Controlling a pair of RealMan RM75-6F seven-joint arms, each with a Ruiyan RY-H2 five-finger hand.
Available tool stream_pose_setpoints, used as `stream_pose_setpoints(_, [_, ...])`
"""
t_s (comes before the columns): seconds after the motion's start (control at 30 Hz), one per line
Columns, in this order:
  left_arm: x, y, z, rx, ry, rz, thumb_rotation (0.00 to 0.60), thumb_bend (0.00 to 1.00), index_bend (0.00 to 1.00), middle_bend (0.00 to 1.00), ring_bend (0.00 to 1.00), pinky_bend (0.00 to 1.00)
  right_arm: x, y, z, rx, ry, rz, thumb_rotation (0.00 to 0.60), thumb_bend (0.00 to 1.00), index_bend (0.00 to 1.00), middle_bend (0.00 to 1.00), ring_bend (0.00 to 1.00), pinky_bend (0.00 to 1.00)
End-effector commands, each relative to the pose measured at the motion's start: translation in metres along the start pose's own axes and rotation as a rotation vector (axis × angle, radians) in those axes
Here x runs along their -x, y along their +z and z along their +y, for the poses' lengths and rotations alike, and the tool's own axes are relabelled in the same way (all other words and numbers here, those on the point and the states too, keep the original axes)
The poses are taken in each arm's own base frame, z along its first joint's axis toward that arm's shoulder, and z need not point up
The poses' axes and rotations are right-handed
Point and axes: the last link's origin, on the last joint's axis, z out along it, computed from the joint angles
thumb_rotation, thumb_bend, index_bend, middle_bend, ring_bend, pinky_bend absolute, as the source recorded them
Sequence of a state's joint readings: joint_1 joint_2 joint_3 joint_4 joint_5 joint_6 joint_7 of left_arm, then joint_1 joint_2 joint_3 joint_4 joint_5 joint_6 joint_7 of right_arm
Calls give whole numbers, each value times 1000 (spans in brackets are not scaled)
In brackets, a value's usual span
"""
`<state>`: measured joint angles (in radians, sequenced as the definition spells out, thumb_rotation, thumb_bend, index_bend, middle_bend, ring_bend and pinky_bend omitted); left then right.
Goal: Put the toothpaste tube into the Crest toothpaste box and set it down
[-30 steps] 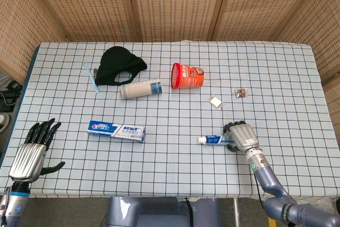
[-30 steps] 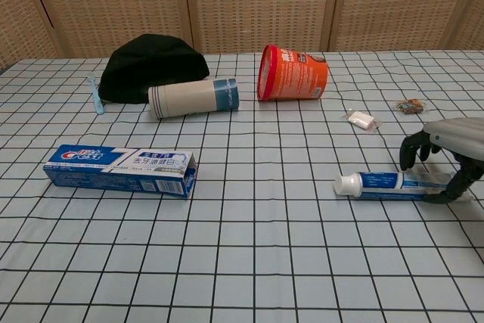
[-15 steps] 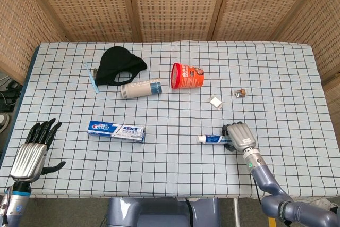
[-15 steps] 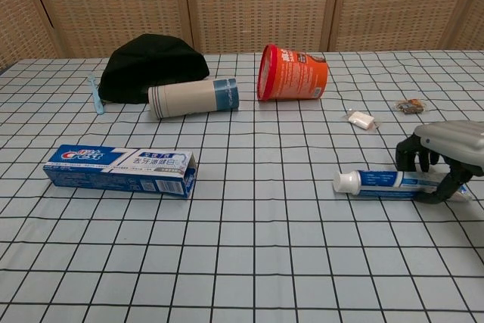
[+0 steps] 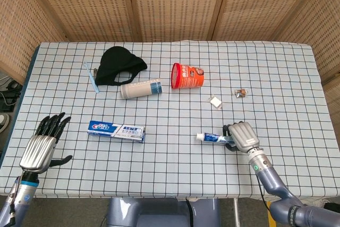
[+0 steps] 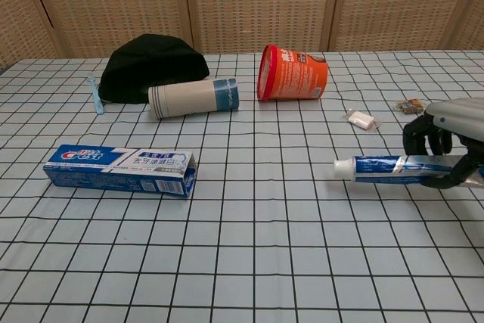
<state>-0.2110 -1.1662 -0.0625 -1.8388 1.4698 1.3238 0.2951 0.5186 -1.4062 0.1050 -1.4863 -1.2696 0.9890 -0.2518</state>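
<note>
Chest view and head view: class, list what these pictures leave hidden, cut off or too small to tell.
- Left hand: outside the chest view entirely.
- Right hand: chest view's right edge cuts it off.
- Toothpaste tube: its tail hidden by the right hand's fingers.
- Small wrapped item: too small to identify.
- Crest box: inside unseen.

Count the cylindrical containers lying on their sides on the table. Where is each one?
2. The beige tube container lies beside the black cap, at the far left. The orange tub lies just right of it, near the table's far middle. None appears hidden.

Right robot hand (image 5: 243, 136) seemingly grips the toothpaste tube (image 5: 211, 138); Crest box (image 5: 116, 131) lies apart.
</note>
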Motion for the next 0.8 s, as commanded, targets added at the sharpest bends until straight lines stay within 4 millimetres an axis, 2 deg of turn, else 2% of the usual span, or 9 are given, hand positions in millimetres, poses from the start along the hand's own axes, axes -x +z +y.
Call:
stream_pose_setpoints(0.03, [-3, 29, 9, 66, 48, -19, 600, 0, 0, 0, 0, 0, -11, -8, 2, -6, 7, 16, 600, 634, 660, 632, 540, 498])
stream_pose_setpoints(0.2, [14, 79, 31, 219, 156, -106, 600, 0, 22, 0, 0, 0, -22, -19, 5, -7, -1, 36, 600, 634, 661, 632, 541, 498])
stream_pose_setpoints(0.4, [43, 115, 42, 291, 226, -207, 600, 0, 117, 0, 0, 0, -27, -25, 8, 1, 14, 38, 600, 639, 662, 637, 547, 498])
stream_pose_setpoints(0.57, [59, 130, 45, 288, 227, -237, 600, 0, 150, 0, 0, 0, -28, -28, 9, 1, 45, 40, 600, 639, 662, 637, 548, 498])
stream_pose_setpoints(0.8, [70, 140, 45, 287, 258, -259, 600, 0, 174, 1, 42, 31, -35, -33, 7, -15, 66, 59, 600, 639, 664, 640, 549, 502])
